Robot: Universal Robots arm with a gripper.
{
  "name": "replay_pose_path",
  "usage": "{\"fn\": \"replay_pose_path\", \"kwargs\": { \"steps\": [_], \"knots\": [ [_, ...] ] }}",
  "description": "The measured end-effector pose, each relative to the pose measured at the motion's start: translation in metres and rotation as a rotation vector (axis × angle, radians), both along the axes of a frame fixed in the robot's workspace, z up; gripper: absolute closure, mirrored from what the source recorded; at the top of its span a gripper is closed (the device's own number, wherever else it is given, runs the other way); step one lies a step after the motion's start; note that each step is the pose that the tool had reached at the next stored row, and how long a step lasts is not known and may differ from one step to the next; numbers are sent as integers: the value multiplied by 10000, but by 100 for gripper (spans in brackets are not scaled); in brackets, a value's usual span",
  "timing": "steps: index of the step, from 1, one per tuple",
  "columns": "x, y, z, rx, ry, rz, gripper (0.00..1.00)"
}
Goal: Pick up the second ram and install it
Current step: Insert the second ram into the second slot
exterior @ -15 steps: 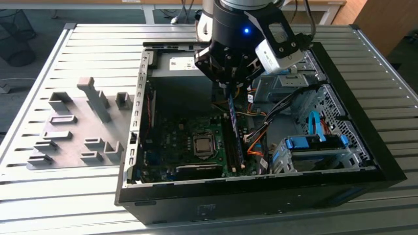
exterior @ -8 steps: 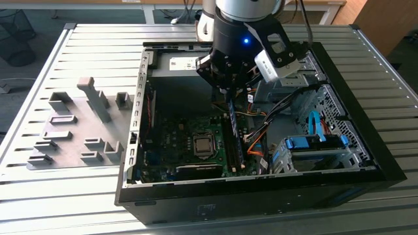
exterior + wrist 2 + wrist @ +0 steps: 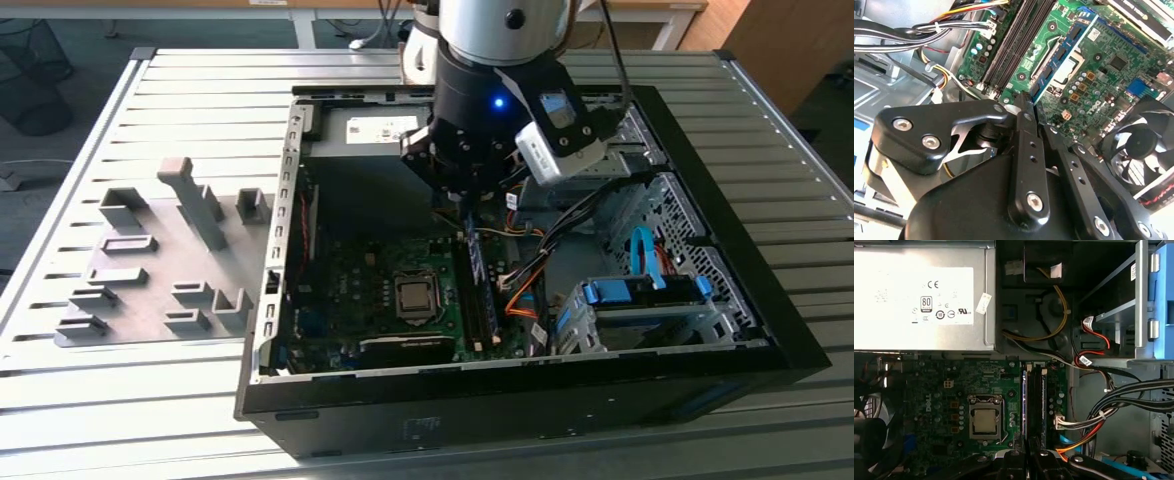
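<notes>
While the pincer (image 3: pixel 1030 107) is hanging inside the open computer case (image 3: pixel 747 330), its fingers are pressed together on the second ram (image 3: pixel 1025 405), which is still in the air above the motherboard.

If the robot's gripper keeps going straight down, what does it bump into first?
Most likely the black memory slots on the green motherboard. The gripper hangs right over them in the first wrist view, though depth is hard to judge.
</notes>
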State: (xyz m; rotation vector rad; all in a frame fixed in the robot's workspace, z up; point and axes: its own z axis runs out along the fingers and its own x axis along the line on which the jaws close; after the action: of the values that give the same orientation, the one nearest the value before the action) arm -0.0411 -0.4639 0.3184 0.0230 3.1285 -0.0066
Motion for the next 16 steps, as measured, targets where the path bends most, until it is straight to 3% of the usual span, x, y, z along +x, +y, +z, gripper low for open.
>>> {"fn": "replay_pose_path", "kwargs": {
  "steps": [6, 12, 16],
  "knots": [
    [-1, -50, -87, -2, 0, -187, 86],
    [4, -51, -90, -1, 0, -201, 86],
    [74, -51, -132, -1, 3, -129, 86]
  ]
}}
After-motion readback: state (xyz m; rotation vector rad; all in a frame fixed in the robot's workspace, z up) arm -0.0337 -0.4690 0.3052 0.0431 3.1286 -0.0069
